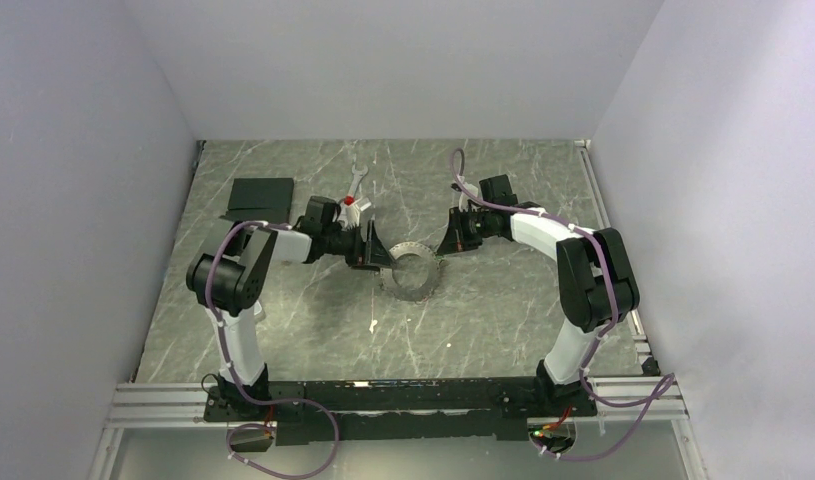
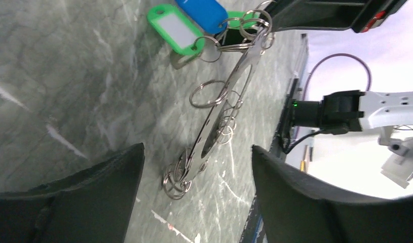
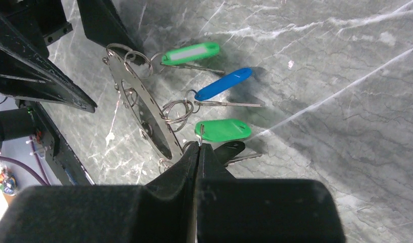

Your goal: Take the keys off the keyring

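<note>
The keyring [image 1: 414, 272] is a large flat metal ring on the marble table between both arms. In the right wrist view the keyring [image 3: 143, 114] carries several small split rings and keys with two green tags [image 3: 190, 53] [image 3: 223, 130] and a blue tag [image 3: 224, 83]. My right gripper [image 3: 199, 144] is shut on a thin small split ring next to the lower green tag. My left gripper [image 2: 197, 149] is open, its fingers [image 2: 108, 177] either side of the keyring's near end [image 2: 176, 177] without touching it. The tags [image 2: 176, 28] show at its far end.
A silver wrench [image 1: 358, 180] lies at the back of the table. A black square pad [image 1: 261, 195] lies at the back left. A dark-headed key [image 3: 229, 149] lies just beside my right fingertips. White walls enclose the table on three sides.
</note>
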Motion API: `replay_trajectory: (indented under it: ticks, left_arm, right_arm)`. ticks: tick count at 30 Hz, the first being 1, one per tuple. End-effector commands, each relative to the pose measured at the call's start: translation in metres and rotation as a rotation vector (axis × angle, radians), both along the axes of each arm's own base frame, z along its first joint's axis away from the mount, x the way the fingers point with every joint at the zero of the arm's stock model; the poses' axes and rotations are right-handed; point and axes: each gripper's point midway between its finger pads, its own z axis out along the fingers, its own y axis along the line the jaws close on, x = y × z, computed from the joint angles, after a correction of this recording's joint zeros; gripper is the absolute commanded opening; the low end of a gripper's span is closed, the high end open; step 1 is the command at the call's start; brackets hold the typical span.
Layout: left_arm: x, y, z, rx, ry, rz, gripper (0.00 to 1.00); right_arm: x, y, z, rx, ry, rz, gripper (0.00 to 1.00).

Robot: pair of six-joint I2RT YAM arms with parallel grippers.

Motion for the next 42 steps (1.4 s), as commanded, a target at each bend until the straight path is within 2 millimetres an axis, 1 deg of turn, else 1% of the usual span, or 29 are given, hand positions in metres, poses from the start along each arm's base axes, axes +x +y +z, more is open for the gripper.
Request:
replay_trajectory:
  ticks: [1,3,5,9,11,12,14,15,18,20,23,24,25,28,31,35,37,42]
  left_arm:
    - [-0.002,-0.012,0.011,-0.126,0.013,-0.027,0.73]
    - [-0.004,-0.013,0.015,-0.148,0.021,-0.045,0.61]
    - [-0.005,-0.013,0.015,-0.145,0.032,-0.048,0.51]
    - [-0.006,-0.013,0.017,-0.142,0.041,-0.049,0.34]
    - [-0.007,-0.013,0.018,-0.142,0.055,-0.053,0.22]
    - [-0.007,-0.013,0.019,-0.145,0.062,-0.055,0.15]
    - [-0.008,-0.014,0.02,-0.149,0.081,-0.054,0.01]
    - [-0.008,-0.014,0.02,-0.152,0.093,-0.055,0.0]
    - [-0.008,-0.014,0.02,-0.161,0.144,-0.052,0.0]
    - [-0.007,-0.013,0.02,-0.172,0.185,-0.043,0.0]
    - [-0.002,-0.009,0.022,-0.192,0.251,-0.019,0.0]
    - [0.0,-0.007,0.022,-0.196,0.276,-0.007,0.0]
    - [0.002,-0.005,0.023,-0.2,0.299,0.005,0.0]
    - [0.008,0.0,0.023,-0.211,0.387,0.035,0.0]
    - [0.009,0.003,0.02,-0.187,0.471,0.035,0.0]
    - [0.012,0.003,0.022,-0.178,0.586,0.02,0.0]
    - [0.013,0.004,0.02,-0.179,0.623,0.026,0.0]
    - [0.013,0.005,0.019,-0.205,0.676,0.036,0.0]
  right_arm:
    - [0.008,0.004,0.015,0.035,-0.06,0.013,0.0]
    - [0.009,0.004,0.014,0.031,-0.061,0.013,0.0]
    - [0.009,0.004,0.013,0.034,-0.062,0.017,0.0]
    - [0.011,0.005,0.02,0.04,-0.089,0.041,0.0]
    - [0.014,0.004,0.026,0.032,-0.115,0.044,0.0]
    - [0.015,0.004,0.029,0.027,-0.134,0.047,0.01]
    - [0.019,0.001,0.037,0.015,-0.163,0.052,0.08]
    - [0.021,-0.001,0.04,0.008,-0.174,0.054,0.14]
    - [0.028,-0.009,0.053,-0.017,-0.225,0.063,0.52]
    - [0.032,-0.017,0.066,-0.049,-0.289,0.085,0.74]
    - [0.029,-0.023,0.09,-0.074,-0.423,0.148,0.96]
    - [0.026,-0.023,0.098,-0.075,-0.475,0.168,0.99]
    - [0.022,-0.022,0.105,-0.073,-0.525,0.192,1.0]
    - [0.004,-0.012,0.11,-0.109,-0.647,0.272,1.0]
    - [-0.01,0.0,0.101,-0.219,-0.755,0.354,1.0]
    - [-0.022,0.014,0.08,-0.341,-0.797,0.435,0.97]
    - [-0.032,0.024,0.072,-0.391,-0.821,0.5,0.94]
    - [-0.054,0.047,0.064,-0.485,-0.941,0.626,0.79]
